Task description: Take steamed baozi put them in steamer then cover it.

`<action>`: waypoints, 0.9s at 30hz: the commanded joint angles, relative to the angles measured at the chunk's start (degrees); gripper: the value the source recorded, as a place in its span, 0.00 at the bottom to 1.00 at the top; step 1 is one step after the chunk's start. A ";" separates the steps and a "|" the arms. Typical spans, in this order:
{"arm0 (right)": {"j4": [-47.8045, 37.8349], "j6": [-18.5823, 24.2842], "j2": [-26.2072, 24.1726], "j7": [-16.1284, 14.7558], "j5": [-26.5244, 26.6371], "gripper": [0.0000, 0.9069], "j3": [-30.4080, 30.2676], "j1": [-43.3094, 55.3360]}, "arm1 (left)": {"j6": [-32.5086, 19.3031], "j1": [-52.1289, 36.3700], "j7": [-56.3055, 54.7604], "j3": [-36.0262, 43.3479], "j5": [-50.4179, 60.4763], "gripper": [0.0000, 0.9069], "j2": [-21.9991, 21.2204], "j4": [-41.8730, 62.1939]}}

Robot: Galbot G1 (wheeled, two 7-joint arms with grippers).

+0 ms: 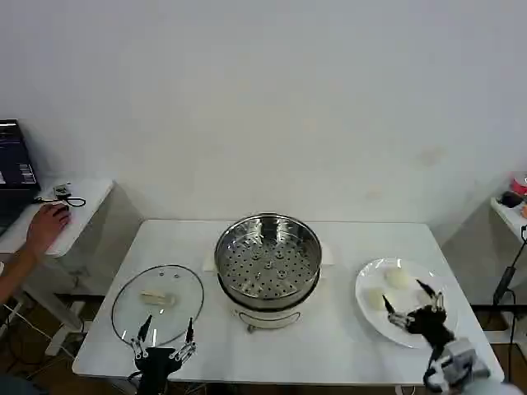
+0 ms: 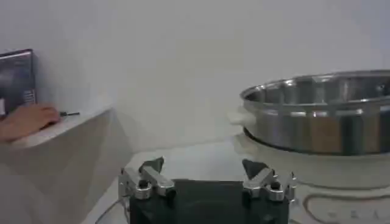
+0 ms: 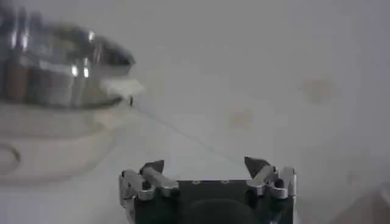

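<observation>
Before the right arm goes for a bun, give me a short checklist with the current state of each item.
1. Steamer uncovered, perforated tray bare: ok.
2. Glass lid lying flat on the table to the steamer's left, out of the way: ok.
3. Baozi on the white plate: two visible; whether more are there, cannot tell.
4. Right gripper open, over the plate's near side: ok.
5. Left gripper open, empty, at the lid's near edge: ok.

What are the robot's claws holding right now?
Nothing. The left gripper is open at the near edge of the lid. The right gripper is open over the plate of baozi.
</observation>
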 commanded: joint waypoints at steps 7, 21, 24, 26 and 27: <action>-15.13 6.91 -24.57 -28.78 -17.09 1.00 -2.19 17.46 | 1.14 -0.04 3.44 0.08 2.16 1.00 -0.33 1.93; -36.24 16.92 -23.95 -42.08 -12.77 1.00 -53.13 66.83 | 1.23 -1.04 3.31 -0.36 2.35 1.00 -0.67 2.16; -40.31 16.31 -21.49 -42.07 -12.67 1.00 -59.66 71.65 | 1.29 -0.99 3.35 -0.44 2.44 1.00 -0.60 1.95; -42.60 15.63 -19.53 -41.76 -12.57 1.00 -62.89 73.55 | 1.43 -1.10 3.31 -0.47 2.64 1.00 -0.65 1.79; -44.25 15.44 -18.52 -41.42 -12.57 1.00 -64.13 74.27 | 1.61 -1.17 3.37 -0.51 2.80 1.00 -0.67 1.70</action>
